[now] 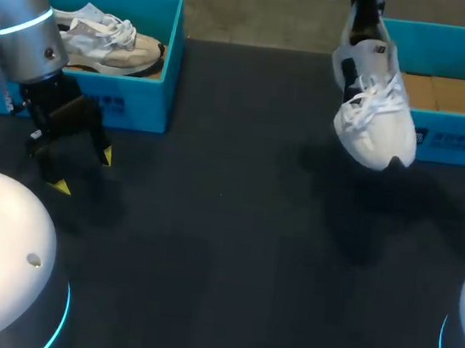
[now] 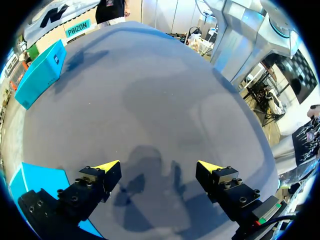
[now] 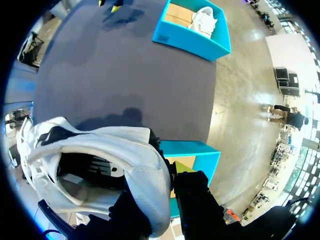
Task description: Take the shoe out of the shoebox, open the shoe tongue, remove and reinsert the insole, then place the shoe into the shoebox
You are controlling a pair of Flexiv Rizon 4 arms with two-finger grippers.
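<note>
A white shoe [image 1: 372,107] with a black side mark hangs toe-down above the table, in front of the teal right shoebox [image 1: 464,140]. My right gripper [image 1: 360,9] is shut on its heel collar. In the right wrist view the shoe [image 3: 100,165] fills the space beside the fingers [image 3: 192,200], its dark opening facing the camera, with the right shoebox [image 3: 192,150] below. My left gripper [image 1: 83,172] stands open low over the table, just in front of the left shoebox [image 1: 131,96]. In the left wrist view, only bare table lies between the left gripper's [image 2: 157,167] fingers.
The left shoebox holds a second, beige and white shoe [image 1: 104,41]. The right shoebox shows a brown cardboard bottom [image 1: 449,93]. Dark table [image 1: 230,259] stretches between the two boxes and toward the front edge.
</note>
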